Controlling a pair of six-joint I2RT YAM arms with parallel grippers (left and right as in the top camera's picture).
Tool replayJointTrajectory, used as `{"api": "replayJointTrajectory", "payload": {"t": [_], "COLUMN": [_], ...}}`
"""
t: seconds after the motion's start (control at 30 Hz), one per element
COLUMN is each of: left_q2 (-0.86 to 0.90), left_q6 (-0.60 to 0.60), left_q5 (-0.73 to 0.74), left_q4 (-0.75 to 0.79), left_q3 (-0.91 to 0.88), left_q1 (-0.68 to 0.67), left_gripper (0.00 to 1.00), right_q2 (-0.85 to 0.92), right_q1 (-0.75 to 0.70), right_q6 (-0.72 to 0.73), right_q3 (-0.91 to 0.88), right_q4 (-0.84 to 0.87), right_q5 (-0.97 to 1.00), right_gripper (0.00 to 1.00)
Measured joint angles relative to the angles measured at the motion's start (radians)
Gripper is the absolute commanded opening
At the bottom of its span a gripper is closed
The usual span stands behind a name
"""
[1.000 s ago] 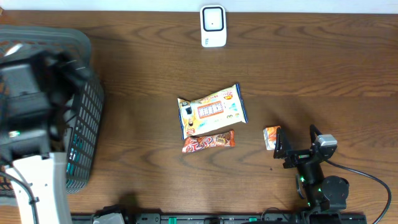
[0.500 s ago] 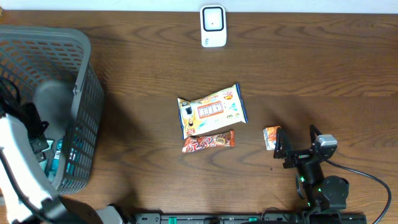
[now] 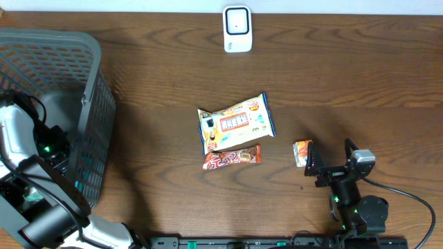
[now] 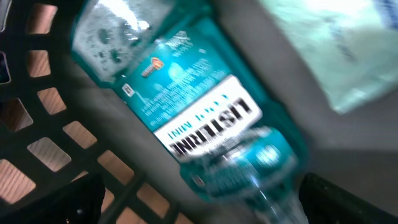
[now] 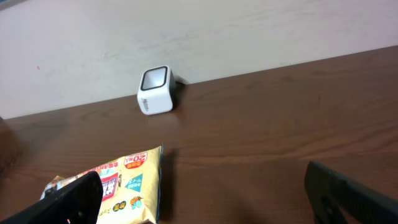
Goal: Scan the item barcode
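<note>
Left gripper [image 4: 205,202] open, inside basket [image 3: 64,43] at far left, jaws wide over teal mouthwash bottle [image 4: 199,118] (view blurred; contact not discernible). Right gripper [image 3: 329,158] open, near right, just beside small orange packet [image 3: 302,152]. Scanner [image 3: 237,29] far centre.
</note>
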Motion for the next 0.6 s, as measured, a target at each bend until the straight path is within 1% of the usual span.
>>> {"api": "replayJointTrajectory", "payload": {"t": [0.23,0.37,0.5,0.57,0.6], "left_q2": [0.005,0.005,-0.023,-0.035,-0.039], "left_q6": [-0.071,-0.085,-0.099,-0.101,-0.099], "left_q5": [-0.064,-0.077,-0.093,-0.097,-0.098], "left_q4": [0.097,0.2,0.27,0.286,0.292], "left_q3": [-0.092,-0.178,-0.227,-0.245,-0.25], "left_q1": [0.0,0.0,-0.001,-0.001,-0.001], "left_gripper": [1.0,1.0,1.0,0.98,0.92], "right_q2": [0.0,0.0,0.0,0.0,0.0], "right_q1": [0.0,0.0,0.0,0.0,0.0], "right_q6": [0.0,0.0,0.0,0.0,0.0], "right_q3": [0.0,0.0,0.0,0.0,0.0], "right_q4": [0.0,0.0,0.0,0.0,0.0], "right_q5": [0.0,0.0,0.0,0.0,0.0], "right_gripper": [0.99,0.99,0.99,0.99,0.99]}}
